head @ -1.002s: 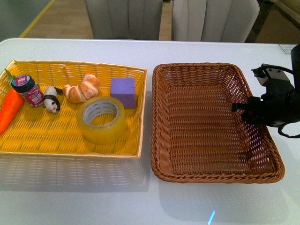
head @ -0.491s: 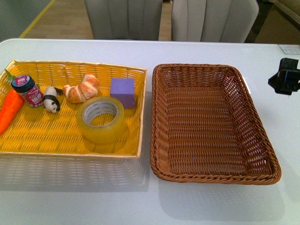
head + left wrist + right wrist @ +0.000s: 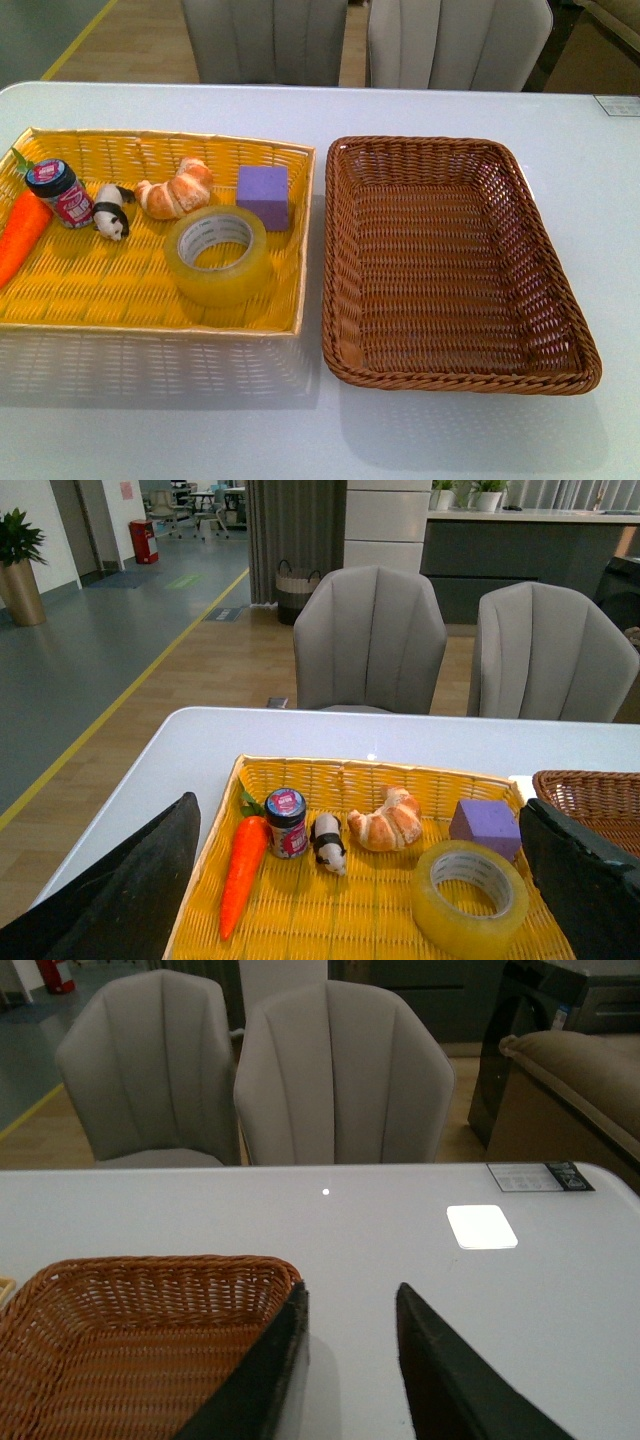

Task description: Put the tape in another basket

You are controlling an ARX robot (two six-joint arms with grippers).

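From the front, neither arm shows. The tape (image 3: 212, 284) lies flat, hole up, in the yellow basket (image 3: 150, 328), toward its near right corner, just in front of the purple block (image 3: 263, 195) and near the wall that faces the brown basket (image 3: 455, 380), which stands just beside on the white table (image 3: 300, 430) with nothing in it. I'd reckon the roll is light to middling in weight and stiff as a ring, with a smooth, rather slick outer face. The safest hold looks like a pinch through the wall, one finger down inside the white core and one outside, or a wide grip across the whole ring. There are grey marks on the core, but I can't read them. The jar (image 3: 60, 192) beside the carrot (image 3: 20, 235) wears a red and pink label, too small to make out. In the left wrist view the left gripper (image 3: 358, 815) hangs spread wide and holding nothing, well back from the tape (image 3: 440, 920), with the croissant (image 3: 385, 820) and panda toy (image 3: 328, 842) beyond. The jar's lettering is unreadable here too. In the right wrist view the right gripper (image 3: 350, 1295) has its fingers parted a little, nothing between them, poised over bare table just beside the brown basket's far corner (image 3: 150, 1265). A small printed card (image 3: 540, 1176) lies near the far table edge, its text too fine to read.
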